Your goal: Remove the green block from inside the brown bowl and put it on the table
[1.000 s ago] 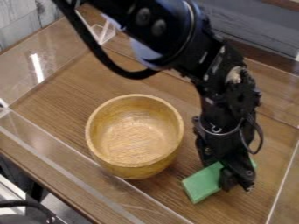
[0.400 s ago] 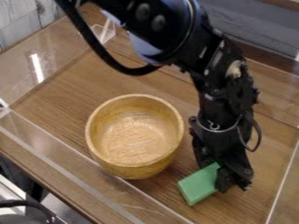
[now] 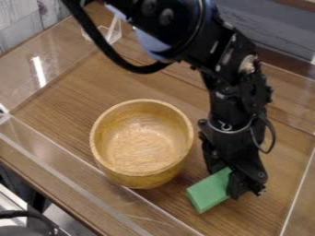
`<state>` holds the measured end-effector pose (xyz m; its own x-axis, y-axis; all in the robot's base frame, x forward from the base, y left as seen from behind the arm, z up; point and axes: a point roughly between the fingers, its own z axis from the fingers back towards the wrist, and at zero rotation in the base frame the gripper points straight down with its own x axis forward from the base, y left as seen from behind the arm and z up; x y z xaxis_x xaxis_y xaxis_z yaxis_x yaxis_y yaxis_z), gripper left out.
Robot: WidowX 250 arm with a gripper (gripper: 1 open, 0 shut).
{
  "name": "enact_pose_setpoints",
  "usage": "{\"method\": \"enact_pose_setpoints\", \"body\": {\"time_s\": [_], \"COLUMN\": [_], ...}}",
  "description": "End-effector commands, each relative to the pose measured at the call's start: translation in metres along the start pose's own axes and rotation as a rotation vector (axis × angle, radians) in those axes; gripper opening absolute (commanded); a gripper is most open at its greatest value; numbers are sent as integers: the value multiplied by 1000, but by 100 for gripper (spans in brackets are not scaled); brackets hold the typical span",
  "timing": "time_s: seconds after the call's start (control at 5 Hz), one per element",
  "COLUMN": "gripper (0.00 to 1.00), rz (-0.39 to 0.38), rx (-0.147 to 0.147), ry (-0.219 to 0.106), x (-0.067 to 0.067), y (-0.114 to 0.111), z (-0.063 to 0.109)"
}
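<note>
Since the earlier frame your green block (image 3: 212, 191) has slid slightly left, outside the empty brown bowl (image 3: 143, 142), touching the surface (image 3: 110, 88). Your jaws (image 3: 241, 182) stay clamped shut on its right end. It looks light and stiff; grip its flat sides.

text: none readable | labels: none | brands: none | numbers: none | signs: none
</note>
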<state>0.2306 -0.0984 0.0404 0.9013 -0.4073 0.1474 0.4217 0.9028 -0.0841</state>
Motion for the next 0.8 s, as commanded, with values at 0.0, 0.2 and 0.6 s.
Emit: {"method": "enact_pose_setpoints", "body": {"time_s": [0.0, 0.2, 0.6], "gripper": [100, 100, 100], "rz": [-5, -4, -2], "rx": [2, 1, 0], "ry": [-72, -73, -75], "x": [17, 17, 17], "y": [3, 3, 3], "z": [17, 6, -13]}}
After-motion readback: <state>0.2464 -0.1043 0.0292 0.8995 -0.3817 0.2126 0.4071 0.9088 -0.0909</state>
